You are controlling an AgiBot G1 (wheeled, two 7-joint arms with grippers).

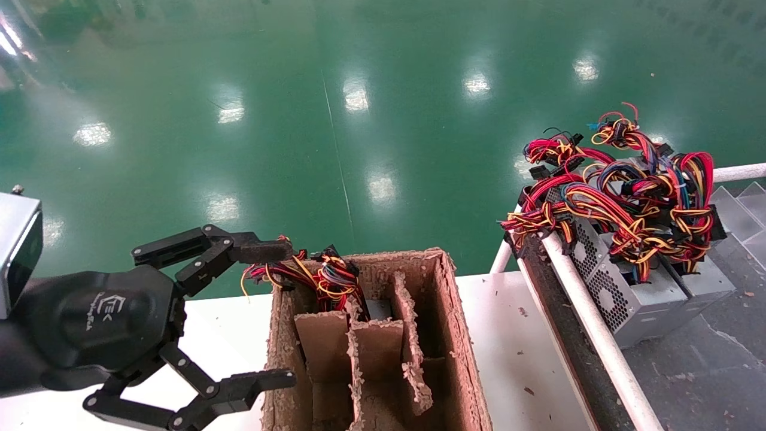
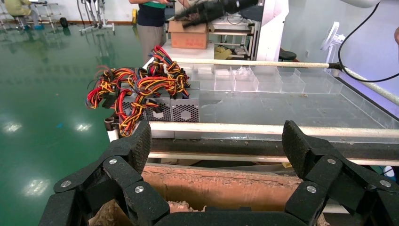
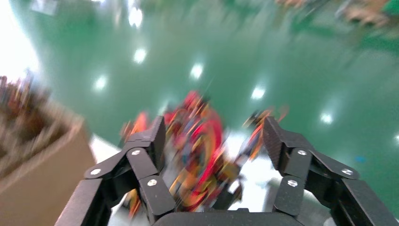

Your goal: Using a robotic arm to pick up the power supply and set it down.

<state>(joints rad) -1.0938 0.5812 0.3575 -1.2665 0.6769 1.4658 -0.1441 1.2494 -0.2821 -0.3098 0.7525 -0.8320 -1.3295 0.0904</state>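
The left claw (image 1: 272, 314) hangs wide open just beside the cardboard box (image 1: 455, 335); the right claw (image 3: 212, 141), also open, seems short of blurred wires (image 3: 202, 141).

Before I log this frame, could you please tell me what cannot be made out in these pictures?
- Head view: the power supply in the cardboard box is mostly hidden by dividers and its wires.
- Head view: the left gripper, open, has its arm cut off by the edge.
- Right wrist view: motion blur smears the wire bundle beyond the open right gripper; which unit it belongs to is unclear.
- Left wrist view: the stacked power supplies are partly covered by wires.
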